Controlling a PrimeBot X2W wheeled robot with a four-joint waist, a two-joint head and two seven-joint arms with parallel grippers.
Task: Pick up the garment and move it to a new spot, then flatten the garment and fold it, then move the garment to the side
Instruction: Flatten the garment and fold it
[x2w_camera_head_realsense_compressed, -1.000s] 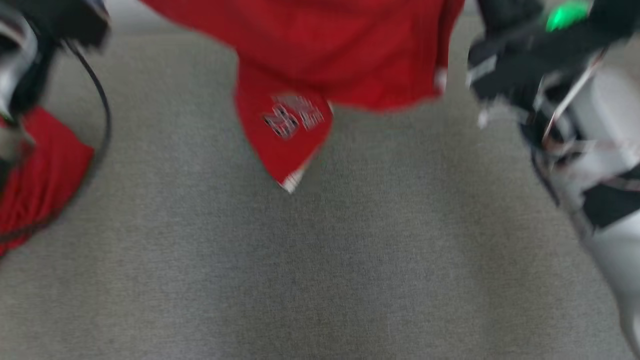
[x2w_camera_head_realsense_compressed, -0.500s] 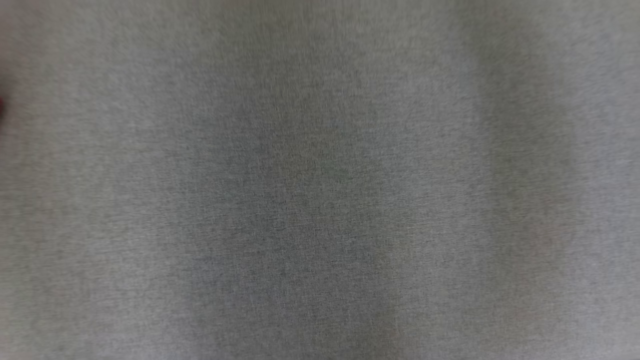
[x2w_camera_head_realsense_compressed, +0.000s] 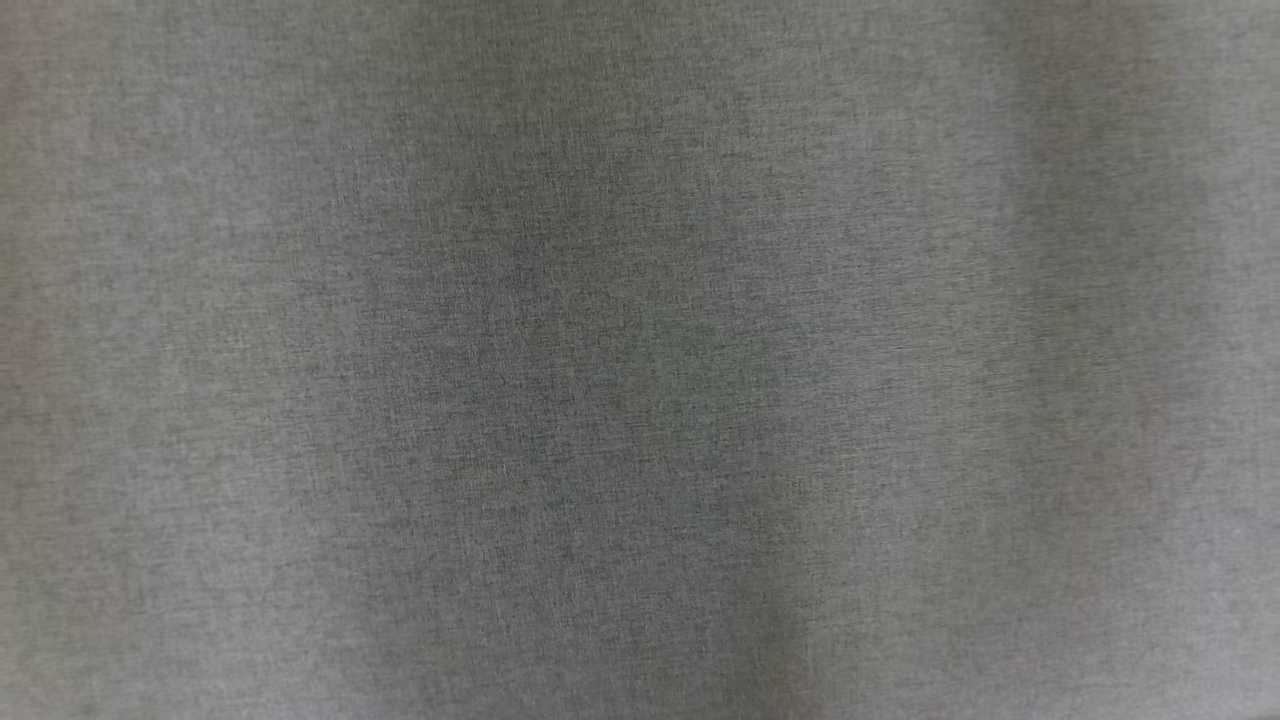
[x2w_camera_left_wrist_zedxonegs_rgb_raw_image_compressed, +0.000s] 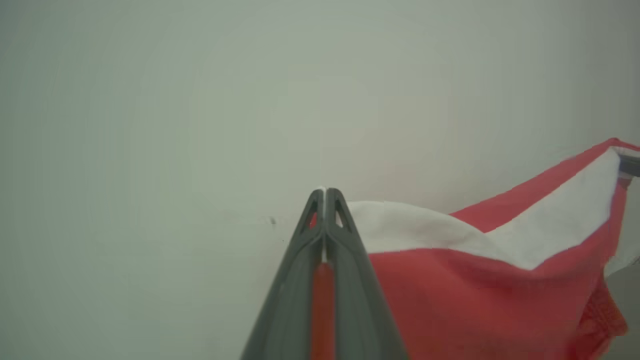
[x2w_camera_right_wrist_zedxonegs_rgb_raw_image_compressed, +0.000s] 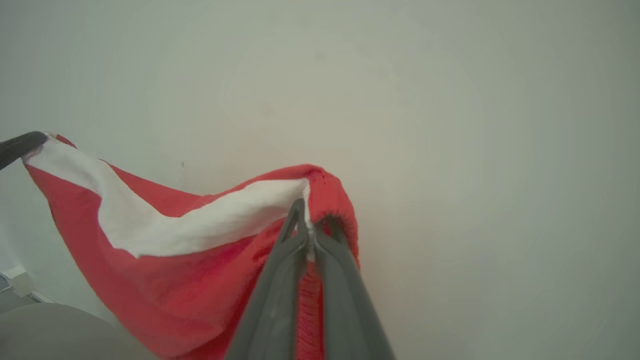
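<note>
Garment (x2w_camera_left_wrist_zedxonegs_rgb_raw_image_compressed: 475, 300), red with white band: hanging in the air, its edge stretching between left pincer (x2w_camera_left_wrist_zedxonegs_rgb_raw_image_compressed: 325, 197) and right pincer (x2w_camera_right_wrist_zedxonegs_rgb_raw_image_compressed: 307, 220), both clenching it. Advice: holding both corners level and taut while lowering onto grey surface (x2w_camera_head_realsense_compressed: 640, 360).

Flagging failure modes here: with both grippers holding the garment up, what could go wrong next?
The left gripper and right gripper each pinch the red garment at its white band, near the fingertips, so it might slip free. The cloth sags between them, so it could land creased.
</note>
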